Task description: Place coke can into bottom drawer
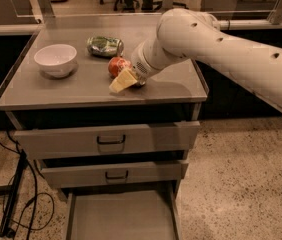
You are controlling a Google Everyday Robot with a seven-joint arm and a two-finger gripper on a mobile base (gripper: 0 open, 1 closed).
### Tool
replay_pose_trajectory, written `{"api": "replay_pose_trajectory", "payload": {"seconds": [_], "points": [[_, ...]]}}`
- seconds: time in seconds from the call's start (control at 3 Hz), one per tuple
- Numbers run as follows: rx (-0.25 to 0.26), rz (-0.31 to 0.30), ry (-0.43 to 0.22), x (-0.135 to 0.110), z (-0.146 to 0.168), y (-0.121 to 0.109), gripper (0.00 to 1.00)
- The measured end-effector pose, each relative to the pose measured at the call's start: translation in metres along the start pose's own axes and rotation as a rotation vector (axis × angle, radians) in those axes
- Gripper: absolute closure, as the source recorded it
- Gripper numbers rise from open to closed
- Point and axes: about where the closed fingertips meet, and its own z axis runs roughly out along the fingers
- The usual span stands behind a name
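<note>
The coke can (116, 65) is red and sits on the grey cabinet top (81, 86), right of centre. My gripper (123, 80) is at the can's front right side, low over the top and against or very close to the can. My white arm reaches in from the right and hides the can's right side. The bottom drawer (121, 216) is pulled open below, and the part of its flat grey floor that shows is bare.
A white bowl (55, 59) stands at the left of the top. A green can (105, 46) lies on its side behind the coke can. The two upper drawers (110, 140) are slightly open. Cables (16, 204) lie on the floor at the left.
</note>
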Motion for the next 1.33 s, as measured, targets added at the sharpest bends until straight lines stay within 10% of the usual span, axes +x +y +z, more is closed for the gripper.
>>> {"api": "replay_pose_trajectory", "payload": {"seconds": [1.0, 1.33], "points": [[0.0, 0.0, 0.0, 0.0, -0.0001, 0.0001, 1.0], [0.005, 0.003, 0.013, 0.002, -0.007, -0.0023, 1.0]]}}
